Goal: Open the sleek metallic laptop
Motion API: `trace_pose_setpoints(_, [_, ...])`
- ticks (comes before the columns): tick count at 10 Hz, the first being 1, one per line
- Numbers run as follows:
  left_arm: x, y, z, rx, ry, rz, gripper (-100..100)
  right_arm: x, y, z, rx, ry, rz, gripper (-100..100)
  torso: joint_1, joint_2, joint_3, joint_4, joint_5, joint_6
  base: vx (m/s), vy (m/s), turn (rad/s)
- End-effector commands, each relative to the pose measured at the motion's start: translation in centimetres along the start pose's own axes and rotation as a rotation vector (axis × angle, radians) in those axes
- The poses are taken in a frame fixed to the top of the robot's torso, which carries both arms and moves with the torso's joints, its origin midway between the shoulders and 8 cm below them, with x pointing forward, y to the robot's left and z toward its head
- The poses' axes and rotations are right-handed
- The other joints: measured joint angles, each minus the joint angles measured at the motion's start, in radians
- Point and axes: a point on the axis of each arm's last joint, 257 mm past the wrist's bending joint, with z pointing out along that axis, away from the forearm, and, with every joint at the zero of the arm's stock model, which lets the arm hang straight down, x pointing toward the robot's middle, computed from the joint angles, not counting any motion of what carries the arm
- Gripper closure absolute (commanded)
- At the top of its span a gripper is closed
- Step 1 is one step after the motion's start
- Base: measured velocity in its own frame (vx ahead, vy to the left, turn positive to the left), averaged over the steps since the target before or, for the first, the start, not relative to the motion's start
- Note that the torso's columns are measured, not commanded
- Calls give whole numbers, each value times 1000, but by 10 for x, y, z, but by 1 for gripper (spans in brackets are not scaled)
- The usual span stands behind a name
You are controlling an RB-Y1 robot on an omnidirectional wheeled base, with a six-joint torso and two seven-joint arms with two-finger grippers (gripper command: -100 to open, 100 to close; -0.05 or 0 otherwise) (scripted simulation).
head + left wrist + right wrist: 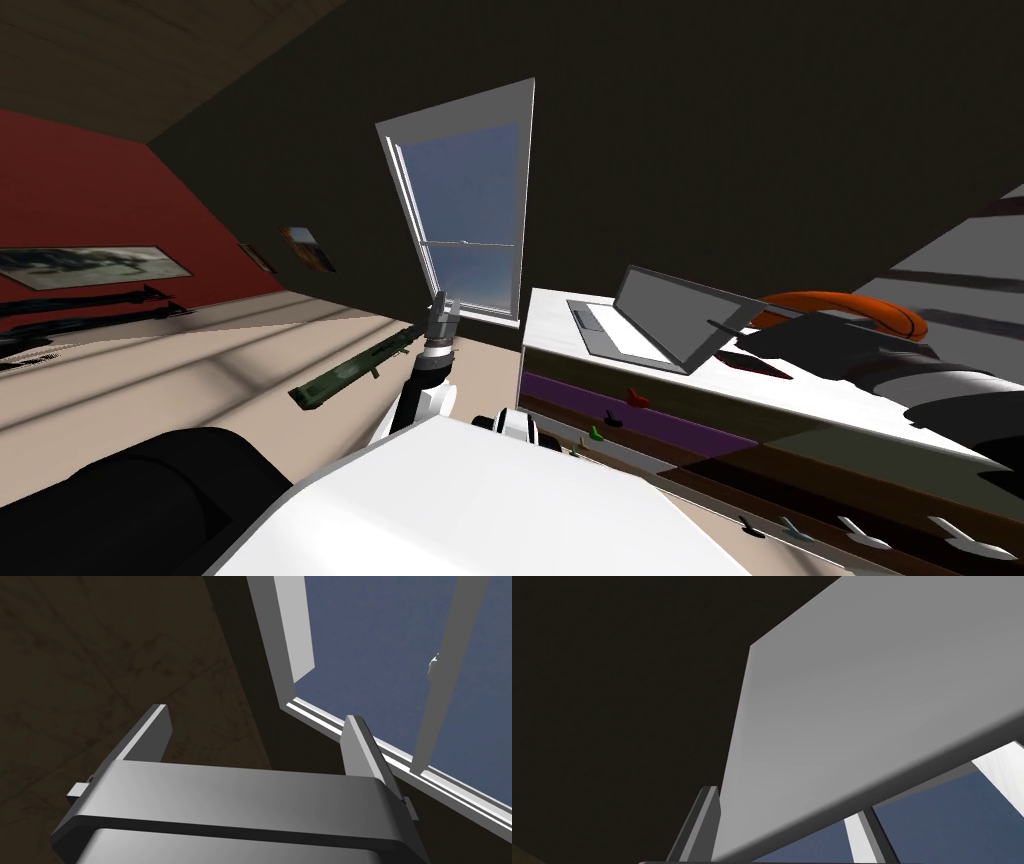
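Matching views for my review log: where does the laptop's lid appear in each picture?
Head view: laptop lid raised, right of centre, on the white-topped dresser.
Left wrist view: open left gripper faces the window instead.
Right wrist view: lid is the big grey plane close ahead.
Shared landmark: the window.

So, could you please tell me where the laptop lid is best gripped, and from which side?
Take the lid by its free edge, away from the hinge, edge-on from the right, where the right gripper is. It is a thin flat panel standing partly raised off the base, so that edge is clear to pinch.
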Motion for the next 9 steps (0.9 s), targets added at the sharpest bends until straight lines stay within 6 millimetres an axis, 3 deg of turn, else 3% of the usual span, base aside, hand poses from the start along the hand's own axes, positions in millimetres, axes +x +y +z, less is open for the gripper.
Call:
trace_pose_setpoints(1, [0, 0, 0, 0, 0, 0, 0, -8, 12, 0, -28, -1, -129, 100, -3, 0, -2, 1, -1, 1, 18, 66, -33])
trace_pose_setpoints(6, [0, 0, 0, 0, 0, 0, 0, -27, 28, 0, -56, -22, -322, 100, 1, 3, -1, 5, 3, -1, 16, 54, -39])
trace_pose_setpoints(7, [0, 0, 0, 0, 0, 0, 0, -23, 28, -1, -58, -17, -292, 100, 2, 3, 0, 5, 4, -1, 5, 22, -6])
trace_pose_setpoints(9, [0, 0, 0, 0, 0, 0, 0, -21, 45, -4, -72, -7, -422, 100, 2, 2, -1, 5, 3, -1, 14, 53, -3])
